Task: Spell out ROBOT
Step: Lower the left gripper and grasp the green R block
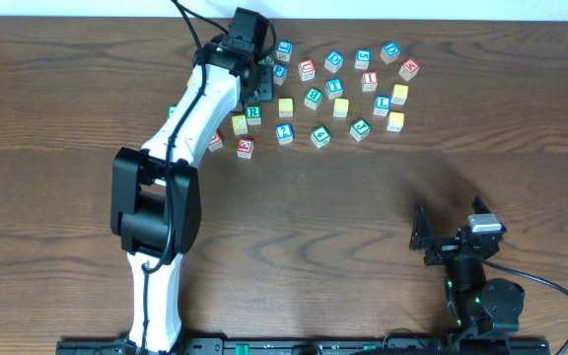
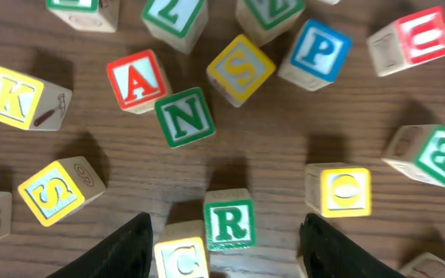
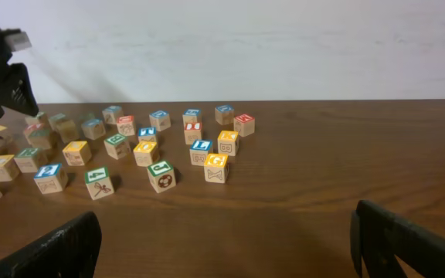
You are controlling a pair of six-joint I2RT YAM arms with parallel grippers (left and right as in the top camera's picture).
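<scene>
Between spread left fingers (image 2: 122, 251), wrist view: R block (image 2: 229, 220) | overhead: fingers unclear

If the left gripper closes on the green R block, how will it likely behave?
The R block looks like rigid wood, so it probably won't deform. Its flat faces suggest it will slide, not roll. The C block close beside it may get nudged.
</scene>
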